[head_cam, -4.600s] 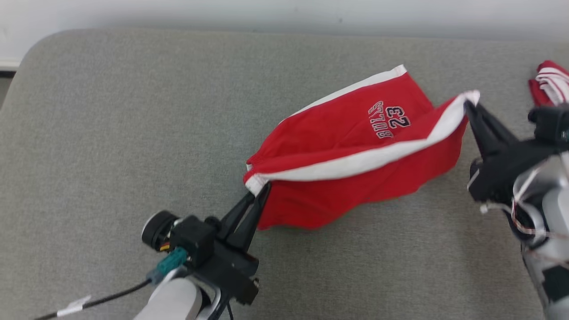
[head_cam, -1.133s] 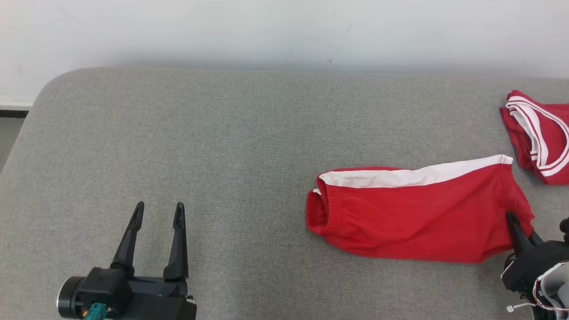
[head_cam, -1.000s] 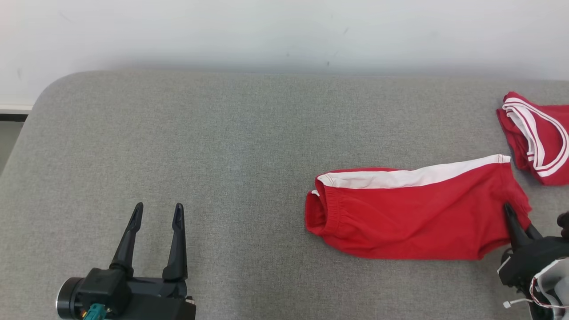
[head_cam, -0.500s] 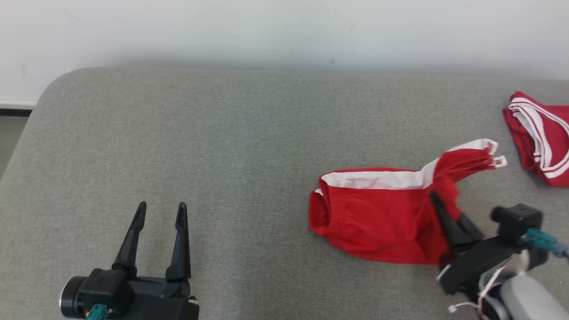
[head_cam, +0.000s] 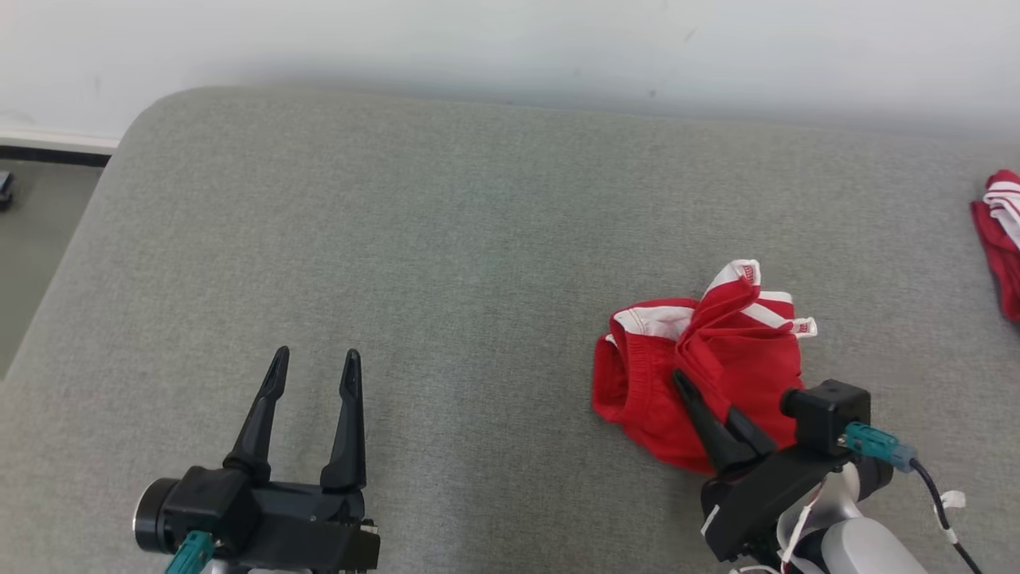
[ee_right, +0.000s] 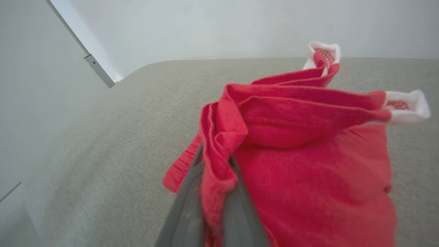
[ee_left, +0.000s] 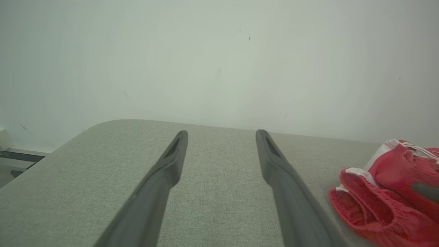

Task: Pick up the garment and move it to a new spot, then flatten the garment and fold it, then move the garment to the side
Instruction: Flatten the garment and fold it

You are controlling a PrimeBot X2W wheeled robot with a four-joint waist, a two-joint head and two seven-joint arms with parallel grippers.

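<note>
The right gripper (head_cam: 701, 395) is clamped on a fold of the red shorts (head_cam: 741, 359), which lie bunched on the grey cushion (head_cam: 446, 239). The left gripper (head_cam: 315, 363) is spread and empty. Folding looks unfinished, and the move aside remains.

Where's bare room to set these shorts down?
Widest: grey pad between the open left gripper and the red shorts, back to the wall. Narrower strip between shorts and the striped garment. Crowded around the right gripper pinching the shorts.
</note>
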